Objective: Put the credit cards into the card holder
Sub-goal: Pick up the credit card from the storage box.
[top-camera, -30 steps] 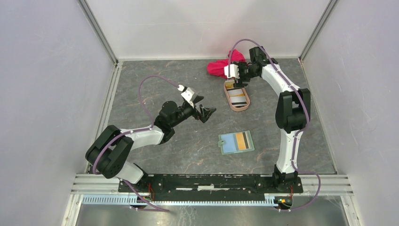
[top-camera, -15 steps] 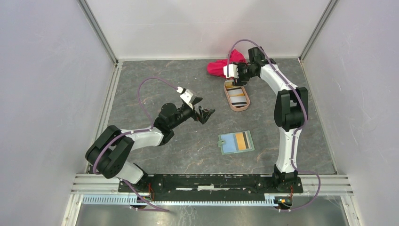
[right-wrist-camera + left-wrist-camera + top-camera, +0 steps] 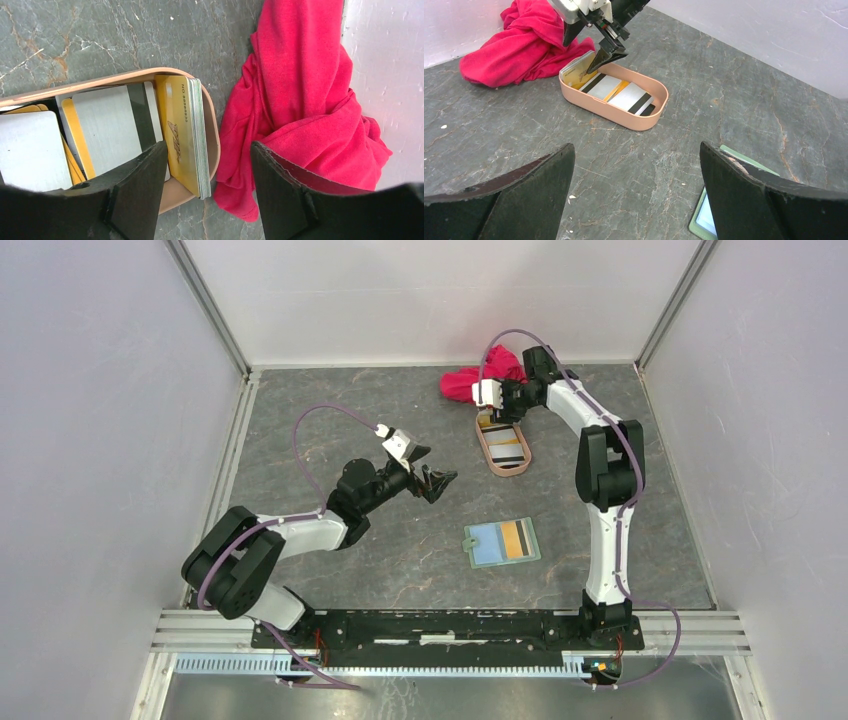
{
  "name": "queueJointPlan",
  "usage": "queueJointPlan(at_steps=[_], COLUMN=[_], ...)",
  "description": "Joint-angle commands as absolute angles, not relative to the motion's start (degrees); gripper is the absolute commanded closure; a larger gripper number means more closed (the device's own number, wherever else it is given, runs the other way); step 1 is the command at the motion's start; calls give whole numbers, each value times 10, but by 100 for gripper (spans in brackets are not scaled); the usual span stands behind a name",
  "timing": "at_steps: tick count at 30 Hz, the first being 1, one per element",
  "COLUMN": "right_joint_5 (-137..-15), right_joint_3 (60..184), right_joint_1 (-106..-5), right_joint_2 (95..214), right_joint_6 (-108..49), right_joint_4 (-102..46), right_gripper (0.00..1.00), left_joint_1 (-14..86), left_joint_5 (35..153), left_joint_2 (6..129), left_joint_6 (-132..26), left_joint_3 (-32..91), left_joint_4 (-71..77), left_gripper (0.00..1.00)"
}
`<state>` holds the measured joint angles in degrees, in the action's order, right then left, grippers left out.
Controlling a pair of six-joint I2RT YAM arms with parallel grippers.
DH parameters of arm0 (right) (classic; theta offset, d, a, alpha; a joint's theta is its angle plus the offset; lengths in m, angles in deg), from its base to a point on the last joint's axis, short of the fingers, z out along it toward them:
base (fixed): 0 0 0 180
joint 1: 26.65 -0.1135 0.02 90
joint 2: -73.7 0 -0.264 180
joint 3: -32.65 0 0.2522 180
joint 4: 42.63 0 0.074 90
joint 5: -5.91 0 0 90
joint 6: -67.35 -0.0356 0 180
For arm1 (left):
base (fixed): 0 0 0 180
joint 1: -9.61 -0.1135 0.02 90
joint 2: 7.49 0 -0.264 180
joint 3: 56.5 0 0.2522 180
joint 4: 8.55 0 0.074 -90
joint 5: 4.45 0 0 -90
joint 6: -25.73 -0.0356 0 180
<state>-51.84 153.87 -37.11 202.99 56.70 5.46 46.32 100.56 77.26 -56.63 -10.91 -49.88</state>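
Grey table (image 3: 400,575): I am seeing orange and striped cards (image 3: 624,95) sitting in far tray (image 3: 621,119), holder (image 3: 490,545) lying open mid-table. Right gripper (image 3: 207,150) is straddling orange stack (image 3: 182,135), half-open, not gripping; left gripper (image 3: 636,150) hanging wide, empty.

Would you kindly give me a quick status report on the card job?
Left gripper open, empty, mid-table. Right gripper open, astride card stack at tray's end. Holder lies open, card showing inside. Red cloth by outer finger.

White-black arms (image 3: 300,530), purple cables (image 3: 335,408), black claws (image 3: 438,480)
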Motion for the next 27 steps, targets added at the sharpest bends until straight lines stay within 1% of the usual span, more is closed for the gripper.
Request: queueJointPlan(at_steps=[1,5,10,20,27], right_joint_5=[-517,-520,-523,-527,-527], right_joint_3=[1564,1567,1571,1571,1570], right_joint_1=[-375,-377,-379,-379,-379], right_joint_2=[2035,2041,2046,2047,2034], right_joint_6=[558,558,552,547,546], right_joint_4=[43,42,37,32,34], right_gripper=[33,35,40,47,54], left_joint_1=[461,461,461,460,460], left_joint_5=[993,994,994,995,995], left_joint_2=[766,766,766,766,767], left_joint_6=[-575,-575,-575,-575,-575], left_joint_3=[-110,-109,-109,-109,-110], left_joint_4=[-535,-535,-535,-535,-535], left_gripper=[0,0,0,0,0])
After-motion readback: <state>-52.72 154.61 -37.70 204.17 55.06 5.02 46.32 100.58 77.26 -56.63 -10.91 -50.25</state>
